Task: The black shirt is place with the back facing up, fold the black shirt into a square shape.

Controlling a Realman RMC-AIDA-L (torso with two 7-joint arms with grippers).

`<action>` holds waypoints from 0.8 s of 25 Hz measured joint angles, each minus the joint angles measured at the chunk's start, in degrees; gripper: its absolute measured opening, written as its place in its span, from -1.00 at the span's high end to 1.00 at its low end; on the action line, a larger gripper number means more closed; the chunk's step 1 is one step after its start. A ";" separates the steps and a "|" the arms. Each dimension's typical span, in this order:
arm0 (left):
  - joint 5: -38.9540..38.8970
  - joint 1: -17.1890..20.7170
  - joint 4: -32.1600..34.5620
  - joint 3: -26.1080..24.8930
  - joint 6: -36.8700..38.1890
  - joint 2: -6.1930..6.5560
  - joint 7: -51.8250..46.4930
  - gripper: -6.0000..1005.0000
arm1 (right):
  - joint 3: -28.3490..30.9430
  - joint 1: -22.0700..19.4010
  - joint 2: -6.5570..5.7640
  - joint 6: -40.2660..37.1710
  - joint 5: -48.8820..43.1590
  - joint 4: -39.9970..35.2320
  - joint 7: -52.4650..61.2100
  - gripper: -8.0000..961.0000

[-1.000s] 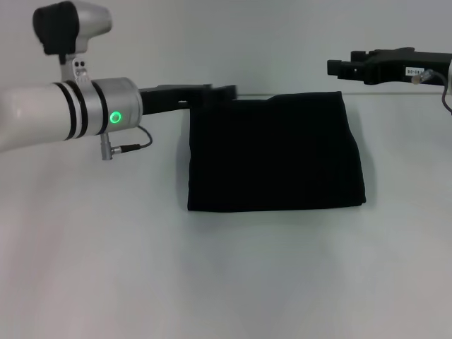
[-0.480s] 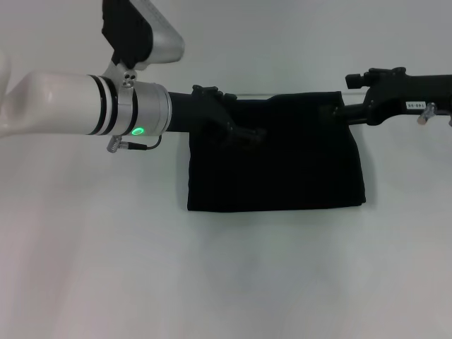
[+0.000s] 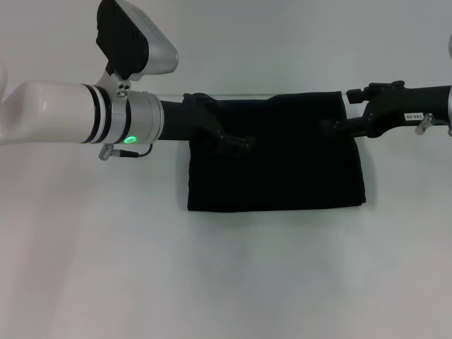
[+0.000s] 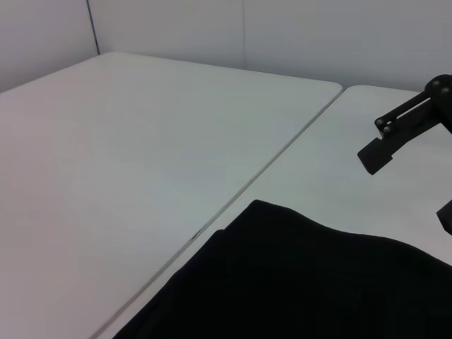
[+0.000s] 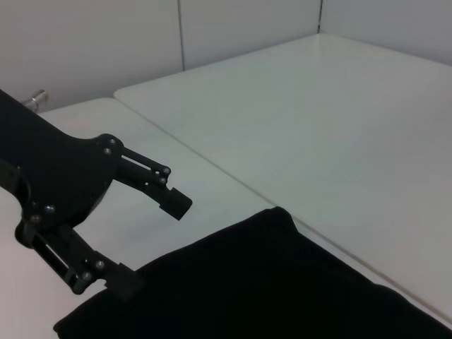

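Observation:
The black shirt (image 3: 275,159) lies folded into a flat rectangle in the middle of the white table. My left gripper (image 3: 239,141) reaches in from the left and hovers over the shirt's far left part. The right wrist view shows this left gripper (image 5: 152,244) open above the shirt (image 5: 268,289), with its fingers well apart. From the right, my right gripper (image 3: 330,127) reaches over the shirt's far right corner. It appears in the left wrist view as the right gripper (image 4: 409,187), open above the shirt (image 4: 296,282).
The shirt's far edge lies along the seam (image 4: 233,205) where a second white table (image 4: 141,141) joins behind. Bare table surface (image 3: 106,268) extends in front of the shirt and to both sides.
The right arm has swung inward from beyond the shirt's far right corner, and both grippers now hang over its far edge. The shirt itself has not moved.

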 joint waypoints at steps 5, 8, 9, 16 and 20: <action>0.03 0.27 0.03 0.21 0.41 -0.29 0.02 -0.84 | -0.27 0.05 0.00 -0.01 -0.25 0.00 0.13 -0.95; 0.09 0.45 0.06 0.37 0.64 -0.38 0.01 -0.84 | -0.42 0.06 0.00 0.00 -0.27 0.00 0.13 -0.95; 0.10 0.53 0.09 0.39 0.84 -0.41 -0.02 -0.83 | -0.42 0.07 0.01 0.01 -0.28 0.01 0.13 -0.95; 0.16 0.92 0.54 -0.21 6.29 0.32 -0.05 -0.83 | -0.40 0.07 0.01 0.01 -0.30 0.11 -0.29 -0.95; 0.51 1.23 0.82 -0.80 6.71 0.48 -0.28 -0.83 | -0.48 0.00 0.09 0.00 -0.30 0.16 -0.40 -0.95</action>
